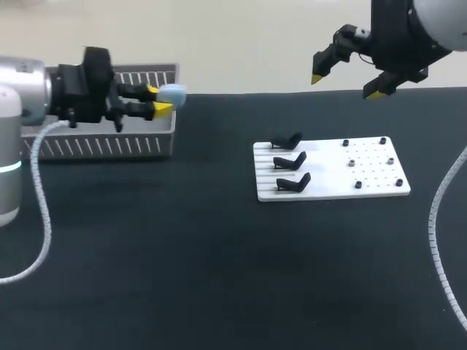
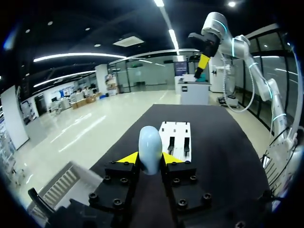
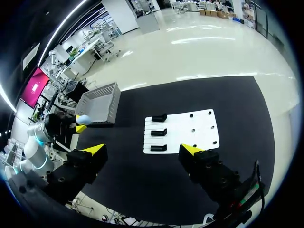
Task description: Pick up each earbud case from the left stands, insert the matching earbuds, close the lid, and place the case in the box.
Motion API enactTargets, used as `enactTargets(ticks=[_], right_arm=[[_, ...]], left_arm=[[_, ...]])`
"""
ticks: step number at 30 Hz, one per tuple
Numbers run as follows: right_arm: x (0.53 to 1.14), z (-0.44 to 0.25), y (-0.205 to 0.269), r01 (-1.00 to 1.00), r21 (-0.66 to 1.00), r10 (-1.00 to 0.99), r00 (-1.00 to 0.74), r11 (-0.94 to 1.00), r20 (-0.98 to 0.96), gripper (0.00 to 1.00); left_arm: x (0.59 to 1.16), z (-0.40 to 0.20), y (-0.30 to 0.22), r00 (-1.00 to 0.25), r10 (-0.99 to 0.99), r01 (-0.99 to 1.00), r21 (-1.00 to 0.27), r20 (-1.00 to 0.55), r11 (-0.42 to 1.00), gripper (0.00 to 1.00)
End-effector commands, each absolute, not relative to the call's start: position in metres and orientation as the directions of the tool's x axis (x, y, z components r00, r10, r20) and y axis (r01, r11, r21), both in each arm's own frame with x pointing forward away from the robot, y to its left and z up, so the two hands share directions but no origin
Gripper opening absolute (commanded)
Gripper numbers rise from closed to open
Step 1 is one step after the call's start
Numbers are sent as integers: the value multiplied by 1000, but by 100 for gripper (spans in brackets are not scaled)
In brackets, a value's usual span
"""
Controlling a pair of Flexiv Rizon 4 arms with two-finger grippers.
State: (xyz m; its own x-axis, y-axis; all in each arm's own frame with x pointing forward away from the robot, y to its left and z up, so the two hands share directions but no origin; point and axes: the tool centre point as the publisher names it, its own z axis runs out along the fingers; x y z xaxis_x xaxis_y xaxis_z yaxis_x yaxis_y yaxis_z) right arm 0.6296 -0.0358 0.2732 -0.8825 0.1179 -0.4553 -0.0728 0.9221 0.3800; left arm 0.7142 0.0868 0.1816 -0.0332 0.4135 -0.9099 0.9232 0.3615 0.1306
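My left gripper (image 1: 157, 100) clamped the earbud case (image 1: 174, 92) by its sides (light, glossy, probably slippery) | right gripper (image 1: 344, 85) spread wide

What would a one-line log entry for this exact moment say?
left gripper: shut on pale blue case, near grey box | right gripper: open, high over white board | three black stands: empty
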Motion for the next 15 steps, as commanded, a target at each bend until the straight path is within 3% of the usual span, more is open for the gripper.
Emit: enactTargets(ticks=[1, 5, 15], right_arm=[[627, 272, -36, -71, 380, 125, -875, 922, -467, 100], [627, 272, -36, -71, 380, 125, -875, 922, -467, 100], [627, 272, -36, -71, 380, 125, -875, 922, -467, 100]], left_arm=[[719, 180, 114, -41, 424, 814, 215, -905, 539, 0], [749, 173, 134, -64, 504, 801, 257, -862, 541, 0], [802, 156, 201, -88, 480, 770, 246, -873, 589, 0]])
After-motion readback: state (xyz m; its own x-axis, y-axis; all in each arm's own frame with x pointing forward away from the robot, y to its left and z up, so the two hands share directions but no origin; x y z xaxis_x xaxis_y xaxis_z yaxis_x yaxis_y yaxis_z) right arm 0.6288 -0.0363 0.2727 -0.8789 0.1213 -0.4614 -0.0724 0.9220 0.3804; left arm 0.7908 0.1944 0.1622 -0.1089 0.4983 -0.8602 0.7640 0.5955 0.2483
